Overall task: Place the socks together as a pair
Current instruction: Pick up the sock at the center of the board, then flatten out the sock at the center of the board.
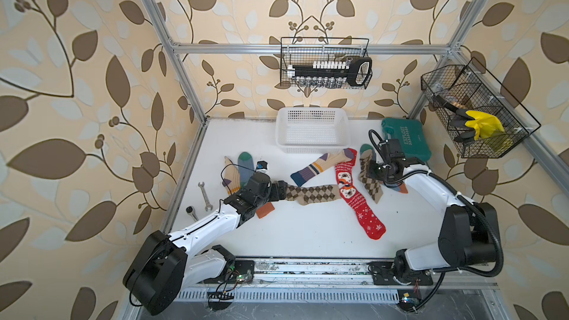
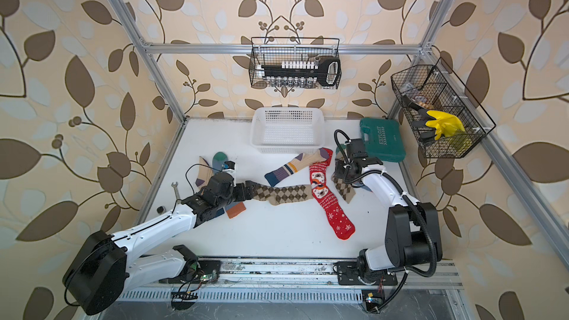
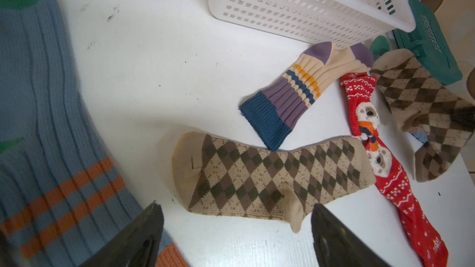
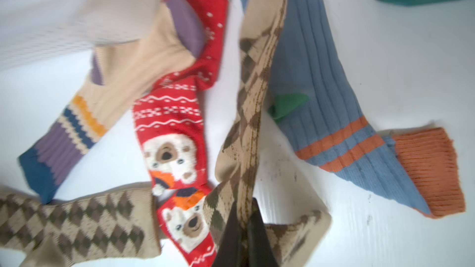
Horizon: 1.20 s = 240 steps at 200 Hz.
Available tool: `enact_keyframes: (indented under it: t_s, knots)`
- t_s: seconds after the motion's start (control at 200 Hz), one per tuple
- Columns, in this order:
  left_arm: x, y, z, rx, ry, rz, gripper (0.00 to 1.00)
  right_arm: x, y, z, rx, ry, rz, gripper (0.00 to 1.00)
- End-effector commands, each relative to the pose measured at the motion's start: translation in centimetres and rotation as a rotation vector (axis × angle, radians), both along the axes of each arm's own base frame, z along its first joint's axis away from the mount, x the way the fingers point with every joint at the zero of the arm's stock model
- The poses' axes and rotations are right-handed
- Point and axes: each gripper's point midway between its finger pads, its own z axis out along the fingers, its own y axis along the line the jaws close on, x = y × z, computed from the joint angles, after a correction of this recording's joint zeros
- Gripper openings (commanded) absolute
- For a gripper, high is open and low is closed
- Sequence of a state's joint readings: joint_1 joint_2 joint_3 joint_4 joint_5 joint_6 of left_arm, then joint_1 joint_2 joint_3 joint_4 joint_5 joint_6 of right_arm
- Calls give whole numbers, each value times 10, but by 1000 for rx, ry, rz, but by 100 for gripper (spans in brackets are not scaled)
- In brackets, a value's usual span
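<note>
right gripper (image 4: pixel 244 202) clamps a fold of the right argyle sock (image 4: pixel 253 104), lying across a blue sock (image 4: pixel 321 78) beside the red sock (image 4: pixel 169 114). middle argyle sock (image 3: pixel 270 178) lies flat mid-table, cuff touching the red sock, left gripper (image 3: pixel 234 205) spread wide at its toe. white basket (image 1: pixel 312 147) behind; wire basket (image 1: pixel 288 63) holds a socket set (image 1: pixel 329 67), side basket (image 1: pixel 489 150) a yellow glove (image 1: pixel 482 124).

**One word on the green case**

From my remote seat I am reading only one word. "EXPLOIT", in pale capitals, is running along the lid of the green tool case (image 1: pixel 403 140), and it is showing on the case (image 2: pixel 383 140) in both top views. A row of small marks is sitting beside it, too fine to read. In the left wrist view the case (image 3: pixel 424 52) is showing its lettering too blurred to read.
</note>
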State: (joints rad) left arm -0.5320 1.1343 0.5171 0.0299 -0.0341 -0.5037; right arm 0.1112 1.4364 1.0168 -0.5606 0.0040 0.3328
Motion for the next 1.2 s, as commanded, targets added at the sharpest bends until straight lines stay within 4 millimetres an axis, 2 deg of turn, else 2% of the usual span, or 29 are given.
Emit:
enact_keyframes:
  t_s: [0.0, 0.17, 0.31, 0.555, 0.72, 0.88, 0.96, 1.035, 1.195]
  knots:
    - [1, -5, 6, 1, -15, -13, 91, -13, 16, 29, 0, 4, 75, 0]
    - [-1, -2, 6, 11, 31, 5, 91, -33, 65, 55, 19, 13, 240, 0]
    - [-4, -1, 9, -1, 40, 10, 91, -59, 124, 65, 46, 52, 442, 0]
    - [-9, 16, 14, 10, 26, 72, 91, -108, 226, 55, 187, 114, 779, 0]
    - [-13, 24, 14, 16, 20, 98, 91, -137, 275, 38, 252, 158, 937, 0]
    - [-15, 31, 14, 28, 14, 123, 91, -152, 306, 25, 281, 200, 1006, 0]
    - [-16, 34, 14, 39, 16, 129, 91, -161, 312, 16, 244, 228, 1052, 0]
    - [-17, 33, 12, 42, 24, 126, 91, -165, 303, 0, 185, 270, 1052, 1]
    - [-18, 22, 0, 29, 68, 80, 91, -157, 257, -39, 0, 343, 946, 2]
